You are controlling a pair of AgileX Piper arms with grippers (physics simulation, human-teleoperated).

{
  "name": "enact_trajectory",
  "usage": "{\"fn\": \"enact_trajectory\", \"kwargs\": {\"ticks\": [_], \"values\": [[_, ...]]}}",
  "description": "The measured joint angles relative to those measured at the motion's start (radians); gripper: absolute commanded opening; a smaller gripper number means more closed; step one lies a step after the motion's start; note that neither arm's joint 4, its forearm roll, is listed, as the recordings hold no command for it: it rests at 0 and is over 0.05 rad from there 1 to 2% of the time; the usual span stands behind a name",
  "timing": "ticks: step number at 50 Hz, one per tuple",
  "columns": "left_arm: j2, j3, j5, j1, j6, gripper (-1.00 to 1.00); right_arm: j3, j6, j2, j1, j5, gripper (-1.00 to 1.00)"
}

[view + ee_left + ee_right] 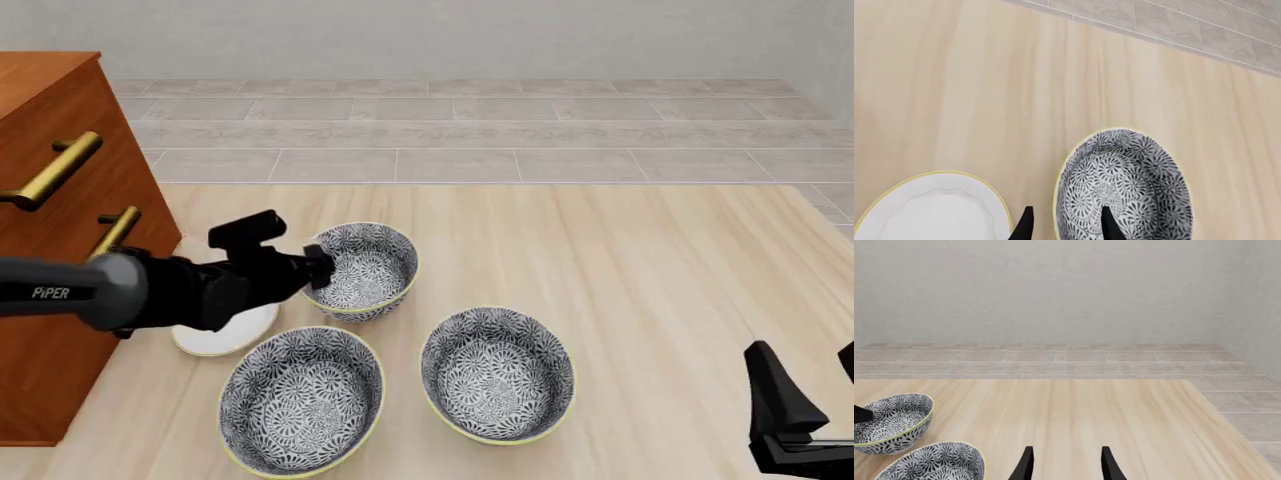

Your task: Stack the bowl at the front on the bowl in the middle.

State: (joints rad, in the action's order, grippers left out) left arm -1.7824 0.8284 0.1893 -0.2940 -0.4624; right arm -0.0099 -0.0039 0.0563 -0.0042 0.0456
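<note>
Three alike grey-and-white floral bowls stand on the wooden table. The bowl at the front [303, 402] is farthest from me, on the left. The bowl in the middle [498, 373] [934, 463] sits a little nearer me, to its right. My left gripper [320, 272] [1066, 227] is at the bowl at the front: it is open and straddles the left rim of that bowl [363, 266] [1124, 187] [891, 422], one finger inside and one outside. My right gripper [806, 400] [1066, 465] hangs open and empty over the table's front right, well away from the bowls.
A small white plate [220, 332] [934, 210] lies just left of the bowl at the front, partly under my left arm. A wooden chest of drawers [60, 200] with gold handles stands along the left edge. Tiled floor lies beyond the table's far edge.
</note>
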Motion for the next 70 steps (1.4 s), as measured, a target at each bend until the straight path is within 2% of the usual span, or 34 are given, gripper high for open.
{"fn": "enact_trajectory", "kwargs": {"ticks": [35,36,70], "values": [[-0.097,0.03,0.028,-0.017,-0.03,1.0,0.0,0.0,0.0,0.0,0.0,1.0],[-0.098,0.03,0.028,-0.017,-0.031,-1.0,0.0,0.0,0.0,0.0,0.0,1.0],[-0.022,0.03,-0.005,0.009,-0.023,-1.0,0.0,0.0,0.0,0.0,0.0,1.0]]}}
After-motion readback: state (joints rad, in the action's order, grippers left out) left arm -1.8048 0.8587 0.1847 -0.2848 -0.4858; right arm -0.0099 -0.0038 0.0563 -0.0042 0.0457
